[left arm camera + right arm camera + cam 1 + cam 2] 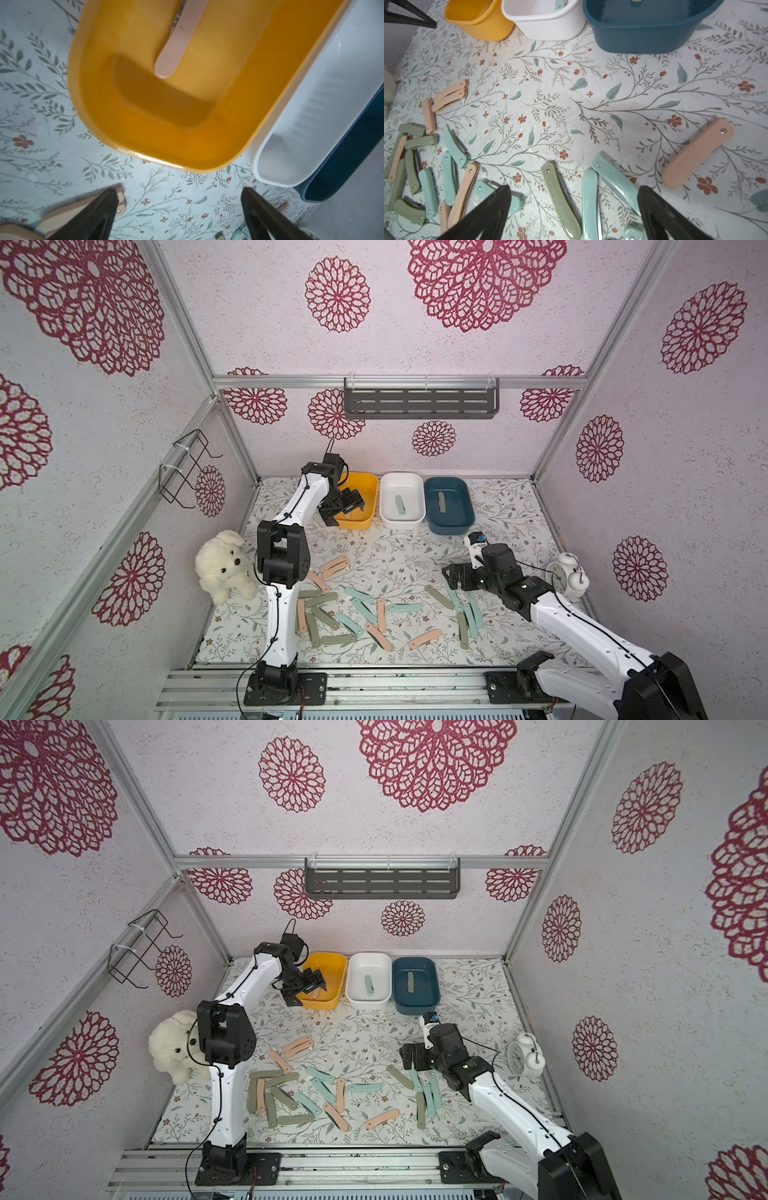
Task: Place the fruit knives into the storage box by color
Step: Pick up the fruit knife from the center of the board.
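So, starting at the far left, a white plush dog (224,566) sits on the floral counter (399,556) right beside the left arm. The left end effector (180,192) hangs over the yellow bin (369,489), fingers spread wide with nothing between them, and a peach knife (178,41) lies down inside that bin. Next along the back row, just beside it, is the white bin (411,489) with one mint knife (400,504) in it, then the blue bin (459,497) with one olive knife (441,504). The rest of the fruit knives (405,607) are scattered on the counter in front of the bins, apart from them: peach ones toward the left arm, a tangle of olive, mint and peach in the middle with several overlapping, and a bunch of mostly mint ones on the right. The right end effector (574,189) hovers low over that right-hand bunch, spread wide and gripping nothing; in the right wrist view a few of those knives lie on the counter between its fingers (492,207). Far right, a white alarm clock (567,574) stands near the right arm.
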You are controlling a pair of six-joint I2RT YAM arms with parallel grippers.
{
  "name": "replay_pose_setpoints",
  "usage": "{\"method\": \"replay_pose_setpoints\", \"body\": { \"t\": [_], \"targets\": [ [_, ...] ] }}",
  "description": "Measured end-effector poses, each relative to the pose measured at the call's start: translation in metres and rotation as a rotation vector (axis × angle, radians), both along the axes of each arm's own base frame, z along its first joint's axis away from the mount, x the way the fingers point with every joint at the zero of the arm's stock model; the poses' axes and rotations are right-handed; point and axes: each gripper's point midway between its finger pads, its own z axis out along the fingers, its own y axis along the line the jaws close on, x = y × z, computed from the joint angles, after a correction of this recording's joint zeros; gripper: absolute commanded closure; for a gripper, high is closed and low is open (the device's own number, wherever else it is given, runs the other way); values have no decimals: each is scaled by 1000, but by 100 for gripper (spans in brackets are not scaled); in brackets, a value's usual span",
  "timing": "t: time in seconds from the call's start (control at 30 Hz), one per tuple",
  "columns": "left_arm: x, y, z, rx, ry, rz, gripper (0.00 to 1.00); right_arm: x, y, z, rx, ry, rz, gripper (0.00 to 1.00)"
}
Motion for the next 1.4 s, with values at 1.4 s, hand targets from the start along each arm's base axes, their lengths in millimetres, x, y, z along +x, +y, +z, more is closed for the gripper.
{"method": "replay_pose_setpoints", "body": {
  "t": [1.4],
  "targets": [
    [-34, 27, 38, -38, -55, 47, 3, 31, 17, 4, -77, 33, 55, 4]
  ]
}}
